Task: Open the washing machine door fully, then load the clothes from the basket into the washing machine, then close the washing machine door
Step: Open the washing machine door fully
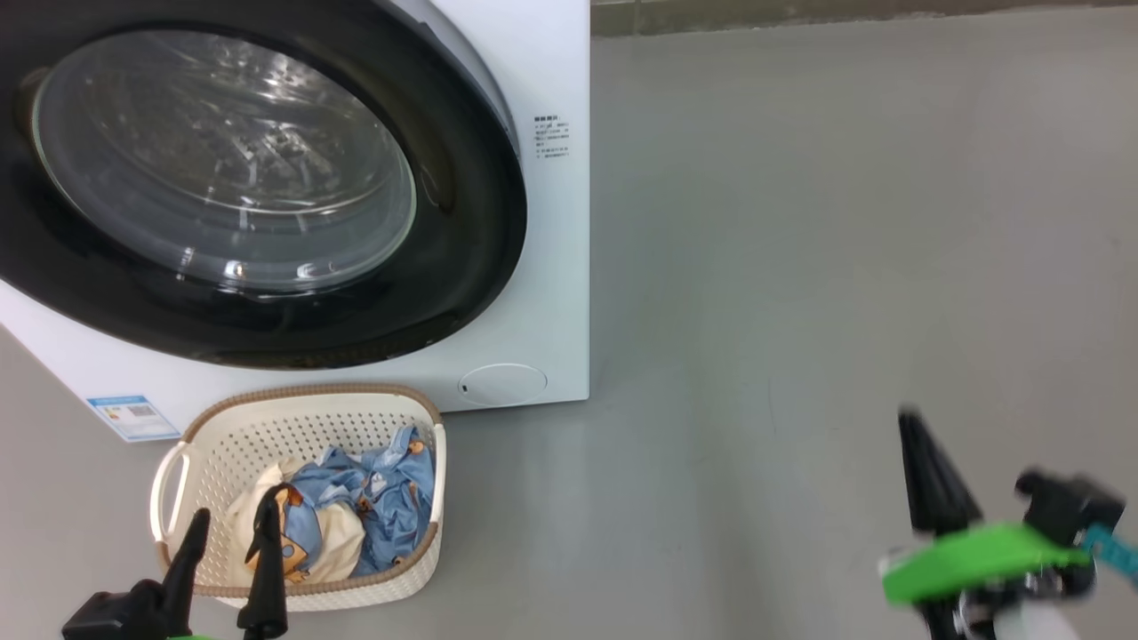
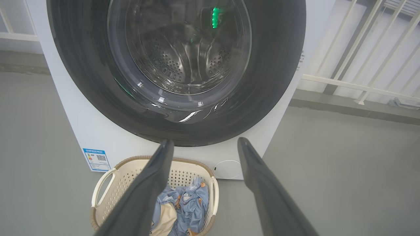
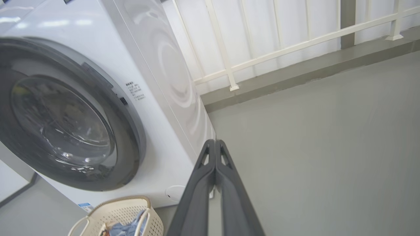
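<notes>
Currently the washing machine door (image 1: 222, 169) is sitting slightly ajar, the basket (image 1: 311, 393) of clothes (image 1: 382, 498) on the floor (image 1: 800, 267) just below it.
The left end effector (image 1: 233, 505) is hanging spread over the basket's near side; the right end effector (image 3: 215, 142) is pressing its fingers together. The head view is cutting off the door's top and left. The blue label's (image 1: 133, 418) writing is coming out too small to read.

The washing machine (image 1: 553, 267) is white, its door (image 1: 467, 222) black, the basket (image 1: 240, 437) cream, the clothes (image 1: 396, 493) bear-printed blue.
</notes>
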Robot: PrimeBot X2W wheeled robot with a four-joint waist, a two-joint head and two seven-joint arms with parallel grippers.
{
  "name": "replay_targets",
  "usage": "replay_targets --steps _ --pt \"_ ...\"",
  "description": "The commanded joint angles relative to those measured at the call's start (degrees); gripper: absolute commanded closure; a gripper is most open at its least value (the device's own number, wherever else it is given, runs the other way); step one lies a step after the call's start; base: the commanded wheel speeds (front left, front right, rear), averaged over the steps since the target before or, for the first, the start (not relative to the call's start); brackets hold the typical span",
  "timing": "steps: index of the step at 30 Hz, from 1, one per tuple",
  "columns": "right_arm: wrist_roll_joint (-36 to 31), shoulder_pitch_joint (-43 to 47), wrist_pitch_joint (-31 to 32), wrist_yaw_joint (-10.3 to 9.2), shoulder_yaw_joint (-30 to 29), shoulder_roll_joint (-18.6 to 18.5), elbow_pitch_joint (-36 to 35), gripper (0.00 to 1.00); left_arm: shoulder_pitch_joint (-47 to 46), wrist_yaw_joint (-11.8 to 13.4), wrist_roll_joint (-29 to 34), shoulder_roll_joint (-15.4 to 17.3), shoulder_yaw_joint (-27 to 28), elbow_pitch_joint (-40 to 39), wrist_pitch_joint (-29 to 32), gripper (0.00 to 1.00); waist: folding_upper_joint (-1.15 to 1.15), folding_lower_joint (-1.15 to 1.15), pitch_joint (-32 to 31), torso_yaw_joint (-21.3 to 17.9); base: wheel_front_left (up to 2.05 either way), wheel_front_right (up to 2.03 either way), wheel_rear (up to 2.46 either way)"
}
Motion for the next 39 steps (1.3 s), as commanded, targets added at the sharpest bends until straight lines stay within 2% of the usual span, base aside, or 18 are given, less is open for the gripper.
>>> replay_targets --steps 1,7,13,17,19,21,25,28,29,30,35,39 --pt "2.3 -3.8 -0.7 0.09 1.8 0.2 -2.7 1.00 -1.6 -0.1 -0.5 0.8 1.7 -1.6 -0.5 0.00 0.00 0.00 0.3 0.1 0.00 0.00 0.00" --pt "17.2 -11.7 -0.7 0.09 3.2 1.6 -7.7 1.00 -2.1 -0.1 -0.7 0.2 1.1 -1.9 -0.5 0.00 0.00 0.00 1.5 0.7 0.00 0.00 0.00" --pt "31.2 -20.9 -0.7 0.09 4.0 1.9 -12.6 1.00 -4.5 -0.1 -1.4 0.2 -0.4 -2.1 -0.5 0.00 0.00 0.00 4.1 2.9 0.00 0.00 0.00" --pt "38.7 -26.3 -0.7 0.09 4.2 1.7 -11.7 1.00 -6.3 -0.1 -2.0 -0.1 -1.0 -3.3 -0.5 0.00 0.00 0.00 6.0 4.9 0.00 0.00 0.00" --pt "44.5 -29.1 -0.7 0.09 5.9 0.9 -9.9 1.00 -7.0 -0.1 -2.2 -0.3 -1.7 -3.6 -0.5 0.00 0.00 0.00 6.9 6.0 0.00 0.00 0.00" --pt "49.3 -32.1 0.6 0.09 8.6 -1.4 -8.2 1.00 -7.7 -0.1 -2.5 -0.5 -2.3 -3.8 -0.5 0.00 0.00 0.00 8.0 7.1 0.00 0.00 0.00" --pt "58.5 -37.4 6.9 0.09 11.6 -5.5 -5.7 1.00 -9.5 -0.1 -2.6 -1.1 -3.0 -4.7 -0.5 0.00 0.00 0.00 10.2 9.5 0.00 0.00 0.00" --pt "60.9 -39.6 9.8 0.09 12.5 -7.4 -4.1 1.00 -10.4 -0.1 -2.7 -1.4 -3.7 -5.1 -0.5 0.00 0.00 0.00 11.3 10.8 0.00 0.00 0.00" --pt "62.9 -41.8 13.7 0.09 13.7 -8.9 -2.3 1.00 -11.1 -0.1 -2.9 -1.8 -4.1 -5.4 -0.5 0.00 0.00 0.00 12.4 11.8 0.00 0.00 0.00" --pt "62.9 -41.8 13.7 0.09 13.7 -8.9 -2.3 1.00 -11.1 -0.1 -2.9 -1.8 -4.1 -5.4 -0.5 0.00 0.00 0.00 12.4 11.8 0.00 0.00 0.00" --pt "65.9 -46.0 23.6 0.09 16.8 -11.4 1.8 1.00 -12.6 -0.1 -3.6 -2.4 -5.0 -5.7 -0.5 0.00 0.00 0.00 14.8 13.5 0.00 0.00 0.00" --pt "67.3 -49.0 28.8 0.09 17.6 -12.1 4.6 1.00 -13.4 -0.1 -4.1 -2.7 -5.5 -5.6 -0.5 0.00 0.00 0.00 16.5 14.3 0.00 0.00 0.00"
